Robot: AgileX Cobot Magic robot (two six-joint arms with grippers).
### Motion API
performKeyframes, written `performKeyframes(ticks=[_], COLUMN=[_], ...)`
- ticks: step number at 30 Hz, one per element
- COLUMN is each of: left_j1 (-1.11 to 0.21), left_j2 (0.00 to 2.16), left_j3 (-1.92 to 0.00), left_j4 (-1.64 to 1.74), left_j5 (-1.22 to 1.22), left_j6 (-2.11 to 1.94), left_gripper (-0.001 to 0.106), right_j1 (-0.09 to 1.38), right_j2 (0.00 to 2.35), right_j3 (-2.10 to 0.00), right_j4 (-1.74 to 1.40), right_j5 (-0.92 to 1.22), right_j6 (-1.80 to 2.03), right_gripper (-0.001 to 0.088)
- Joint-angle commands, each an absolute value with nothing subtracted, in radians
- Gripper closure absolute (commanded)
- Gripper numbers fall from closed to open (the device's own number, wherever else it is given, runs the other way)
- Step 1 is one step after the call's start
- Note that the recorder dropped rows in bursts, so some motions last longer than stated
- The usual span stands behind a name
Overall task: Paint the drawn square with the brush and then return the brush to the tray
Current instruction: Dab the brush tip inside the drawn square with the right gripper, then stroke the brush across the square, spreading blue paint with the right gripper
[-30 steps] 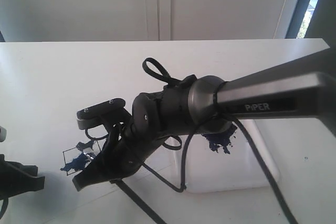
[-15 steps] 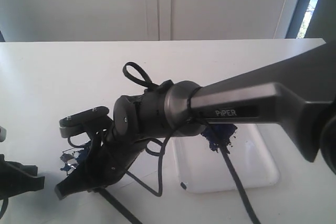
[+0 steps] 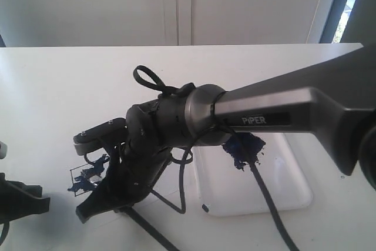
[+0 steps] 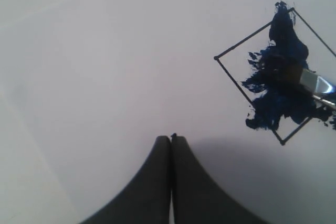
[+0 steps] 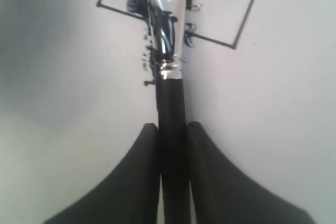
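Note:
The drawn square (image 4: 275, 74) is a thin black outline on white paper, smeared inside with dark blue paint; in the exterior view the drawn square (image 3: 88, 174) lies at the lower left. My right gripper (image 5: 171, 127) is shut on the black handle of the brush (image 5: 167, 14), whose silver ferrule and blue bristles rest over the square (image 5: 220, 3). The ferrule (image 4: 315, 83) also shows in the left wrist view. The right gripper (image 3: 94, 205) reaches across beside the square. My left gripper (image 4: 171, 138) is shut and empty, apart from the square. The tray (image 3: 294, 186) lies to the right.
A dark blue paint blot (image 3: 244, 151) sits at the tray's far end, partly behind the right arm (image 3: 264, 116). A black cable (image 3: 264, 198) hangs from that arm across the tray. The left gripper (image 3: 20, 201) rests at the lower left edge.
The right gripper swept left over the square, then came back a little to the right. More blue paint shows inside the outline. The left gripper has stayed put.

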State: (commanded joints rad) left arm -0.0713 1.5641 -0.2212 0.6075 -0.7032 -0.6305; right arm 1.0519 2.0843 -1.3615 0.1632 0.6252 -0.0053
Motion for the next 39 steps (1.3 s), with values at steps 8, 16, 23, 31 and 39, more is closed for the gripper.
performKeyframes(ticks=[8, 16, 23, 31, 39], left_j1=[-0.071, -0.071, -0.071, -0.071, -0.071], left_j2=[1.564, 1.564, 1.564, 1.564, 1.564], left_j3=[-0.221, -0.221, -0.221, -0.221, -0.221], left_j4=[0.608, 0.608, 0.608, 0.608, 0.608], left_j5=[-0.703, -0.703, -0.705, -0.707, -0.713], left_j6=[-0.629, -0.629, -0.629, -0.629, -0.631], left_gripper=[0.105, 0.105, 0.105, 0.105, 0.105], right_j1=[1.051, 1.05, 1.05, 1.05, 1.056], right_j2=[2.058, 2.052, 2.052, 2.083, 2.12], right_j3=[-1.362, -1.362, -1.363, -1.365, -1.412], right_j4=[0.0, 0.028, 0.322, 0.37, 0.403], right_j5=[0.646, 0.632, 0.542, 0.517, 0.558], right_j6=[0.104, 0.109, -0.087, -0.111, -0.131], right_gripper=[0.0868, 0.0868, 0.0868, 0.0868, 0.0868])
